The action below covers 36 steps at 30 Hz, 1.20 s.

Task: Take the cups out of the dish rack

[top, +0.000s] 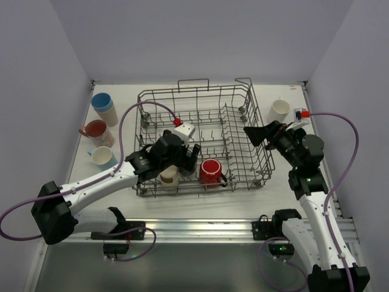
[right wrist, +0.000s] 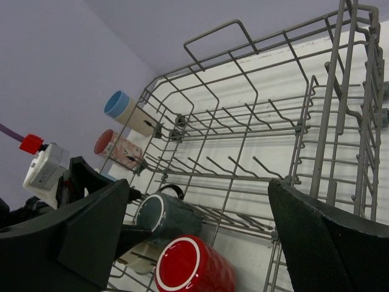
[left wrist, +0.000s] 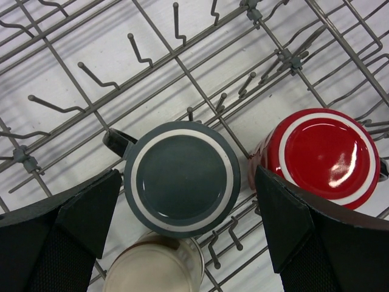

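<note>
Flanking teal cup (left wrist: 181, 177), left fingers (left wrist: 85, 213) wide, seemingly clear

Tight near corner, open from above
The left gripper (left wrist: 188, 210) hangs spread over the dark teal mug (left wrist: 181, 176). The red mug (left wrist: 325, 152) crowds one finger and the cream cup (left wrist: 155, 271) sits close on the near side. Upright tines (left wrist: 138, 52) and the walls of the dish rack (top: 182, 97) block sideways passage.

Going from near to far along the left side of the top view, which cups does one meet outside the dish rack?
light blue cup → pink mug → blue cup
</note>
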Tool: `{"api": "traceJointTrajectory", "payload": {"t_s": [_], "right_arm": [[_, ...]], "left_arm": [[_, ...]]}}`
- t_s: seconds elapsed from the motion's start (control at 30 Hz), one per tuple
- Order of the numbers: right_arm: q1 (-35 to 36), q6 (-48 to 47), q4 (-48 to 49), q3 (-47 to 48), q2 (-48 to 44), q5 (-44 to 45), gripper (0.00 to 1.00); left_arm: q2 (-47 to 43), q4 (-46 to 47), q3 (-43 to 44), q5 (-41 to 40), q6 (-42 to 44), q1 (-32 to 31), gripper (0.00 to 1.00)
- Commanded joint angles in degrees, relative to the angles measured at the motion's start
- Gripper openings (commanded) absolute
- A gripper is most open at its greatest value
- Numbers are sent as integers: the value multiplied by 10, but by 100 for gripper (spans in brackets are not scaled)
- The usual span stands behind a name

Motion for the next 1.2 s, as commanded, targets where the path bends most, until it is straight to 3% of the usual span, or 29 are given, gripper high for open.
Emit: {"api": "traceJointTrajectory", "payload": {"t_s": [0.0, 0.77, 0.9, 0.97, 1.0, 1.07, 1.17], "right_arm": [[4, -2, 26, -3, -2, -19, 99], [14, -3, 24, 4, 4, -26, 99], [15, 9, 17, 23, -8, -36, 99], [16, 13, 14, 30, -12, -38, 99], [18, 14, 12, 37, -15, -40, 99], [20, 17, 5, 45, -21, -42, 99], [29, 23, 0, 60, -25, -46, 99]], "left_arm": [[23, 41, 4, 0, 5, -4, 100], [89, 63, -8, -63, 1, -7, 100], [89, 65, -4, -50, 1, -7, 78], [89, 63, -4, -49, 2, -7, 63], [85, 63, -6, -49, 1, -8, 49], [79, 63, -8, -55, 1, -6, 31], [52, 62, -5, -61, 1, -8, 19]]}}
